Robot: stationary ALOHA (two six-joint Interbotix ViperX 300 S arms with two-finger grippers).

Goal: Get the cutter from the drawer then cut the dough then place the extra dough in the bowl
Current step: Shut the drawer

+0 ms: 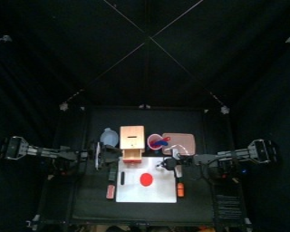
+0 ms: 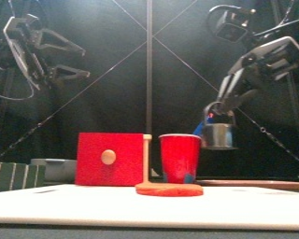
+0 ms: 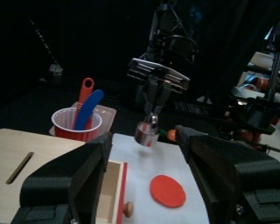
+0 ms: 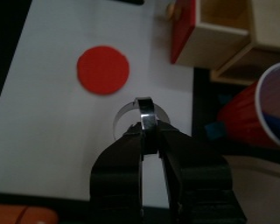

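Observation:
A flat red dough disc [image 1: 145, 179] lies on the white cutting board [image 1: 130, 193], in front of the wooden box [image 1: 135, 142] with its red drawer front [image 2: 111, 161]. My right gripper [image 2: 219, 112] hangs above the board's back right part, shut on the wire handle of the round metal cutter [image 2: 219, 136]. The cutter [image 3: 149, 132] is in the air, clear of the dough [image 3: 167, 190]. From the right wrist, the handle [image 4: 137, 108] shows between the shut jaws, beside the dough [image 4: 104, 68]. My left gripper [image 3: 143, 150] is open and empty, raised at the left near the box.
A red cup [image 2: 179, 157] holding a blue and a red knife [image 3: 87, 98] stands right of the box. The blue-grey bowl [image 1: 109, 138] sits left of the box, and a pink tray [image 1: 181, 141] right of the cup. A small reddish thing [image 1: 111, 191] lies left of the board.

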